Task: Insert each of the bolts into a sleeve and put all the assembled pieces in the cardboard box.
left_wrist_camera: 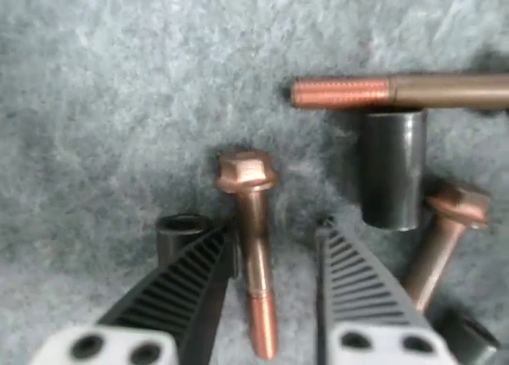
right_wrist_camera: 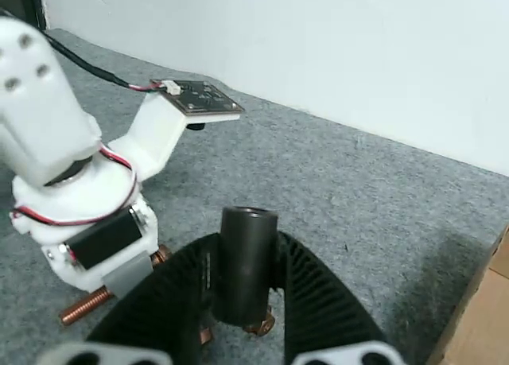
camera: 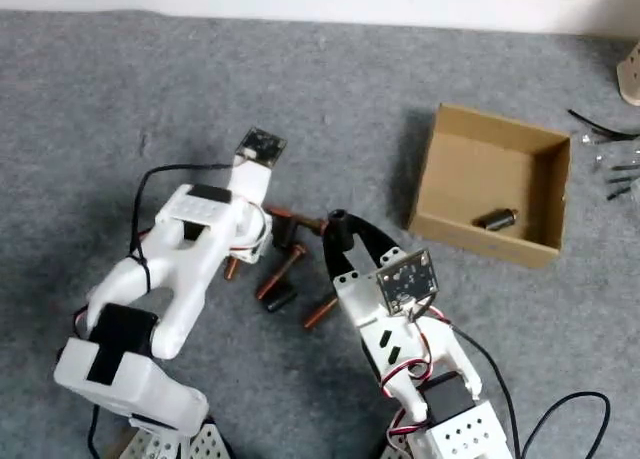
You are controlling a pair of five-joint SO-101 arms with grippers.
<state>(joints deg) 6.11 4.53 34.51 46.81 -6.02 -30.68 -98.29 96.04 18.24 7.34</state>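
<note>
Grey carpet (camera: 120, 89) covers the table, meeting a plain white wall (right_wrist_camera: 334, 55) behind.

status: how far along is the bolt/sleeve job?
Done: one dark piece lies in the cardboard box; I can't tell if it's assembled. In hand: right hand grips a sleeve upright; left hand is open astride a bolt. Left: loose bolts and a loose sleeve on the mat.

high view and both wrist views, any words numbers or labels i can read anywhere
No readable text anywhere.
cardboard box: plain, no print.
Right arm's circuit board: marks too small to read.
bolt head: no readable stamp.
sleeve: plain black.
</note>
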